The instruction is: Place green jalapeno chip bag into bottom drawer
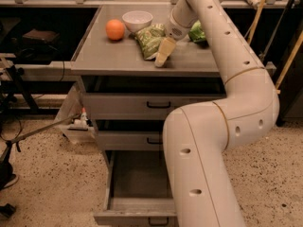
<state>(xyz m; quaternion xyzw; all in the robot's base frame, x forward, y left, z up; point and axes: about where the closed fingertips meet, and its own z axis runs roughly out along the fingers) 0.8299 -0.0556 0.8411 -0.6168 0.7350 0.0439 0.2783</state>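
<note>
The green jalapeno chip bag point(149, 39), crumpled olive-green foil, lies on the grey cabinet top point(118, 56) between the bowl and my arm. My gripper point(163, 55) points down at the cabinet top, touching the bag's right front edge. The bottom drawer point(137, 176) is pulled open below, and nothing shows inside it. My arm hides its right part. Its front shows a small black handle point(158, 220).
An orange point(115, 29) and a white bowl point(137, 19) sit at the back left of the top. A brighter green bag point(198, 32) lies behind my arm. The two upper drawers point(142, 107) are shut. A white bin point(75, 124) stands left of the cabinet.
</note>
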